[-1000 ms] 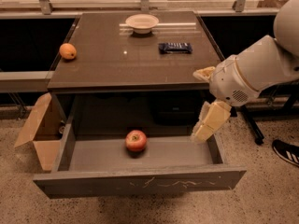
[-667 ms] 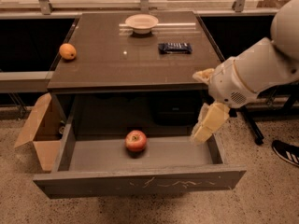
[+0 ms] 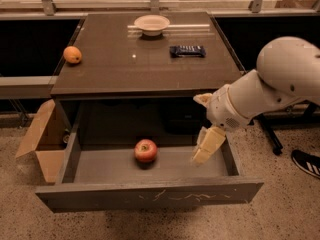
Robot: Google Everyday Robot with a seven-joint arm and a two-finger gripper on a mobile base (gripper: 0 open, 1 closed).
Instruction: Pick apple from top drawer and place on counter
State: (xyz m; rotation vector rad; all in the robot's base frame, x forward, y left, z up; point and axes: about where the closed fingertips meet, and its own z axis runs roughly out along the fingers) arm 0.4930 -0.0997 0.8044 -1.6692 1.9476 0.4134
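Note:
The red apple (image 3: 145, 150) lies on the floor of the pulled-out top drawer (image 3: 150, 196), left of its middle. The drawer's grey front panel shows pale scratches. My gripper (image 3: 199, 129) hangs over the right part of the drawer, to the right of the apple and apart from it. Its pale fingers (image 3: 209, 143) are spread open and hold nothing. The counter (image 3: 145, 59) is the dark brown glossy top above the drawer.
On the counter are a white bowl (image 3: 152, 24) at the back, a dark wrapped bar (image 3: 187, 50) at the right, and a small orange fruit (image 3: 72, 54) at the left edge. An open cardboard box (image 3: 42, 139) stands left of the drawer. A shoe (image 3: 306, 163) is at the right.
My gripper has moved down, lower over the drawer and closer to the apple. The apple and drawer have not moved.

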